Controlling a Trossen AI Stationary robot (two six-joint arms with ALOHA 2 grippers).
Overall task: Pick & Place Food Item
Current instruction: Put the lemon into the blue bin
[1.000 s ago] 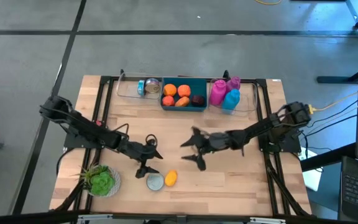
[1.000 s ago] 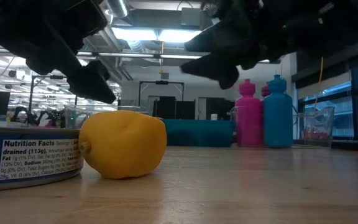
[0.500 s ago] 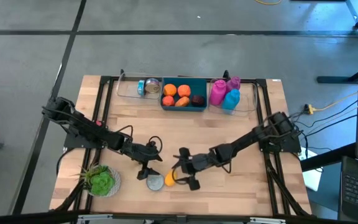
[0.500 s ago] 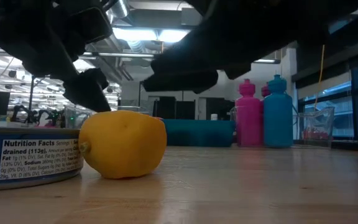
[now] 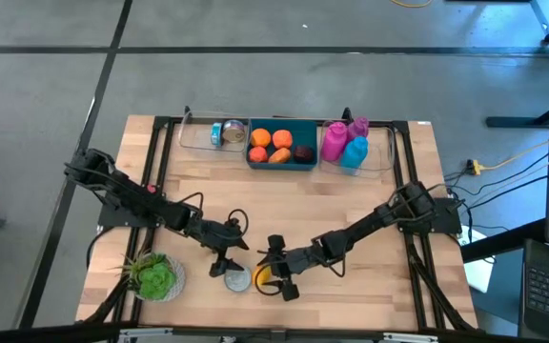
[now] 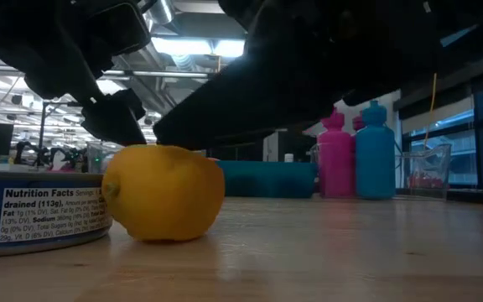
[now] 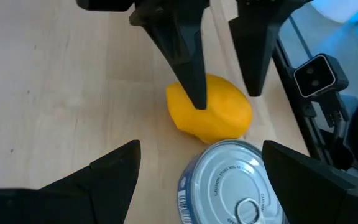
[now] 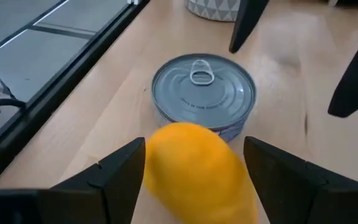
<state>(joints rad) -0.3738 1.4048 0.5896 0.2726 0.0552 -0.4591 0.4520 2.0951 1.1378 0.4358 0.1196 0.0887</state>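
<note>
A yellow lemon [image 5: 261, 277] lies on the wooden table near its front edge. It sits right next to a flat tin can [image 5: 237, 280] with a ring-pull lid [image 8: 204, 93]. My right gripper [image 5: 269, 272] is open and reaches in from the right, one finger on each side of the lemon [image 8: 194, 165]. My left gripper [image 5: 229, 259] is open and hangs just above the can [image 7: 235, 183], slanting in from the left and touching nothing. My right gripper comes at the lemon slanting down from the table's right side, with the fruit in the gap between its open fingers. One fingertip [image 7: 196, 99] sits against the lemon's upper side [image 7: 207, 112]; the other finger [image 7: 253, 74] stands just beside it. The lemon rests on the table.
At the far edge stands a teal bin [image 5: 281, 162] holding oranges and other food. Clear trays flank it, one with a can [image 5: 219, 133], the other with pink and blue bottles [image 5: 344, 145]. A green leafy plant [image 5: 155, 276] sits at the near left corner.
My right gripper has swept from the table's middle down and toward the near left, and it now straddles the lemon with its fingers still open. In the low view the lemon has rocked slightly on the spot. The can has stayed put.
</note>
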